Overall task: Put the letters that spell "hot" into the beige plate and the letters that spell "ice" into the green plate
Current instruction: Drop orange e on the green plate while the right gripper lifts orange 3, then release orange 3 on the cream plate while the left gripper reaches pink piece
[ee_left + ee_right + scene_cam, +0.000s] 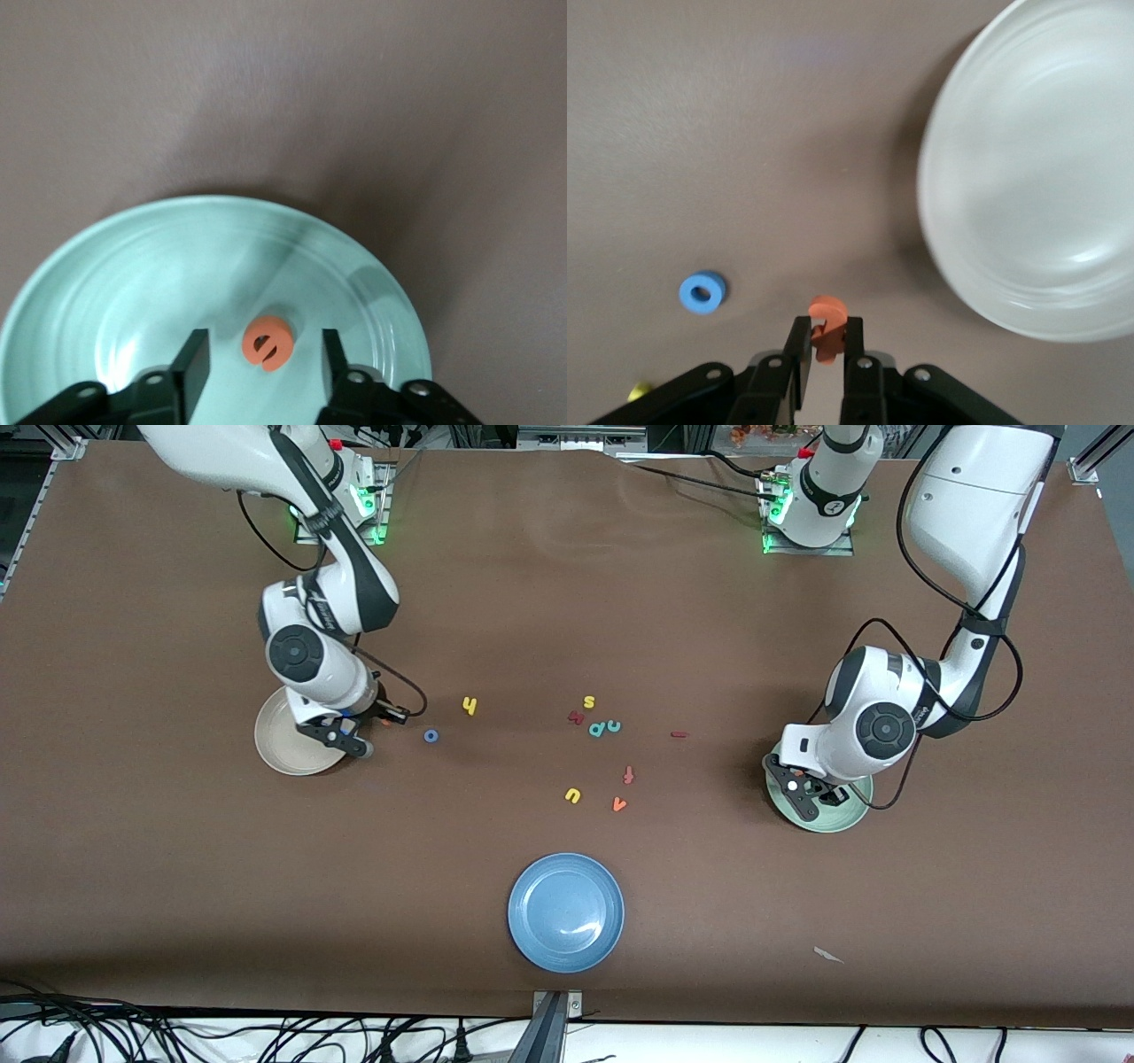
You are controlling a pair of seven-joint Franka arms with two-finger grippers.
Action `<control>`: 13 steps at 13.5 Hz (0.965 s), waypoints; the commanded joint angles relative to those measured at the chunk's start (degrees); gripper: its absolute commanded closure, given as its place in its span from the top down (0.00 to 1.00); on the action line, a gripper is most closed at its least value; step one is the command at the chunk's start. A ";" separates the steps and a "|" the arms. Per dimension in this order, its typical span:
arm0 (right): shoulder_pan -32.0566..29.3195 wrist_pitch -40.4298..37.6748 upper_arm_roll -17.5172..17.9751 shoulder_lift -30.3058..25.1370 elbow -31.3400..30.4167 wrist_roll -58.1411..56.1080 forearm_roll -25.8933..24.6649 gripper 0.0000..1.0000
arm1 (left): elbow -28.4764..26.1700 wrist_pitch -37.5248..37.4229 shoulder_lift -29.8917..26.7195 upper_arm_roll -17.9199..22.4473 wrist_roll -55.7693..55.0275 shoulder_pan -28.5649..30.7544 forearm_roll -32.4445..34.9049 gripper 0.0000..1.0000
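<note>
The beige plate (285, 737) sits at the right arm's end of the table, the green plate (819, 810) at the left arm's. The right gripper (825, 350), clamped on the orange t (827, 326), hangs just beside the beige plate: carry it over the middle before releasing. The left gripper (263, 363), fingers apart over the green plate, has the orange e (267, 342) lying between them; lift straight up.

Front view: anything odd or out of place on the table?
One oddity: a small pale scrap lies on the brown table, nearer the camera than the green plate, toward the left arm's end. It matches none of the letters. Nothing looks spilled or damaged.
</note>
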 commanded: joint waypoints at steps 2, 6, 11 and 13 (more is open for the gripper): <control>-0.11 -13.10 -8.01 -1.92 6.08 -14.27 -0.22 0.08 | 0.02 -3.01 -4.14 -3.63 0.43 -0.58 1.52 1.00; -0.81 -10.66 -15.24 2.46 4.76 -28.89 -0.22 0.08 | -0.42 -2.84 -3.26 -10.31 1.04 -1.54 1.52 1.00; -1.96 -6.26 -16.74 6.08 3.35 -33.74 -0.31 0.12 | -0.59 -0.83 0.95 -12.00 1.84 -6.10 1.78 1.00; -1.96 -6.26 -16.74 6.17 3.53 -33.66 0.04 0.69 | -0.77 1.46 2.27 -12.00 1.84 -6.55 5.10 1.00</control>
